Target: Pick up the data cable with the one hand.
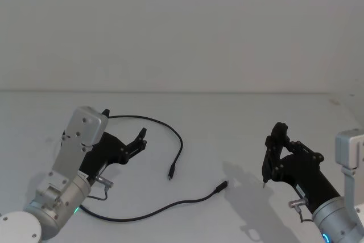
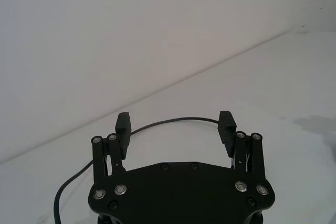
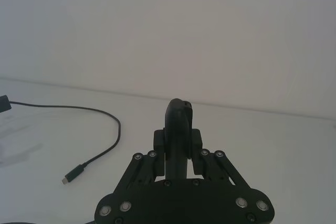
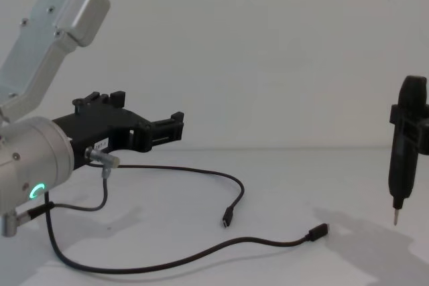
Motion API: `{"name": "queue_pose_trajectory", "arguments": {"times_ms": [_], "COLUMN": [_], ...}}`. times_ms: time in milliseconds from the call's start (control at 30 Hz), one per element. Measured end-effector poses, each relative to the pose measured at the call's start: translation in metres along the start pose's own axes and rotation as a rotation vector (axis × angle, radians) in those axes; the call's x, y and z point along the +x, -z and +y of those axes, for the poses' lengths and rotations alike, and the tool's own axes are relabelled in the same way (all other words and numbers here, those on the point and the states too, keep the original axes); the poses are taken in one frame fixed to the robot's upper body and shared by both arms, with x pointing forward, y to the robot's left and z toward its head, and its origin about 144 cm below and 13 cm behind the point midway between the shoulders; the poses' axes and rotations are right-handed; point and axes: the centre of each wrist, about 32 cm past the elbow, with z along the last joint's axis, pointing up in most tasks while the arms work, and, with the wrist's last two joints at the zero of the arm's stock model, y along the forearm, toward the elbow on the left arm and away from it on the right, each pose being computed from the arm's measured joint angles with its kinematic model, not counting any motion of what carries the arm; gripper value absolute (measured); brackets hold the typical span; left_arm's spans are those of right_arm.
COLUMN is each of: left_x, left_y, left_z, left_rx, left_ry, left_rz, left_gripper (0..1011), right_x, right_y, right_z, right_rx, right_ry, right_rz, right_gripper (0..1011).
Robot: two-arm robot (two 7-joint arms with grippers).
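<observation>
Lying looped on the white table (image 1: 239, 123), the thin black cable (image 1: 181, 145) is untouched; the angular left gripper (image 2: 175, 123) is held spread and empty above it. A pen-shaped tool (image 4: 402, 159) is pinched by the right gripper (image 1: 277, 155).

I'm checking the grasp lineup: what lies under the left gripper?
A stretch of the cable lies on the table roughly below the open left gripper, which hangs above it. In the head view the arm hides part of the cable's loop.
</observation>
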Motion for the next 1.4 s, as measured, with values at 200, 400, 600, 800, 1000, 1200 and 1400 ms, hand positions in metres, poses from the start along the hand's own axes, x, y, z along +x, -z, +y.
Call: {"name": "queue_pose_trajectory", "arguments": {"times_ms": [200, 400, 600, 800, 1000, 1200, 1400], "left_x": [0.002, 0.008, 0.016, 0.025, 0.034, 0.040, 0.041], "left_y": [-0.002, -0.006, -0.012, -0.018, -0.025, -0.033, -0.039], "left_z": [0.000, 0.002, 0.004, 0.005, 0.006, 0.004, -0.002], "left_rx": [0.001, 0.011, 0.028, 0.057, 0.094, 0.147, 0.209], "left_ry": [0.022, 0.081, 0.161, 0.257, 0.352, 0.467, 0.566], "left_rz": [-0.006, -0.015, -0.029, -0.041, -0.045, -0.041, -0.031], "left_gripper": [1001, 1001, 1001, 1001, 1001, 1001, 1001], "right_x": [0.000, 0.000, 0.000, 0.000, 0.000, 0.000, 0.000], "right_y": [0.000, 0.000, 0.000, 0.000, 0.000, 0.000, 0.000], "right_z": [0.000, 0.000, 0.000, 0.000, 0.000, 0.000, 0.000], "right_rx": [0.000, 0.000, 0.000, 0.000, 0.000, 0.000, 0.000], "right_ry": [0.000, 0.000, 0.000, 0.000, 0.000, 0.000, 0.000], "right_rz": [0.000, 0.000, 0.000, 0.000, 0.000, 0.000, 0.000], "right_gripper": [279, 279, 279, 279, 279, 279, 279]}}
